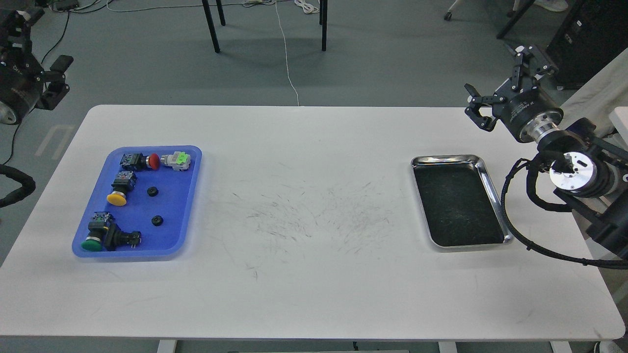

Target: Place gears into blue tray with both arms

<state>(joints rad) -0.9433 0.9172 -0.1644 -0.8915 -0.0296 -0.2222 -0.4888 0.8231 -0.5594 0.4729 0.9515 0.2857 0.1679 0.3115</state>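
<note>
The blue tray (189, 193) lies on the left of the white table. Two small black gears rest inside it, one (152, 191) near the middle and another (157, 220) below it. My left gripper (41, 54) hangs off the table's far left corner, well above and behind the tray, open with nothing in it. At the table's far right, past the steel tray, my right gripper (500, 81) is open and holds nothing.
Several push-button switches with red (142, 161), green (177, 160) and yellow (120, 189) caps crowd the blue tray's left side and top. A steel tray (494, 189) with a dark inside lies at the right. Black cables loop beside the right arm.
</note>
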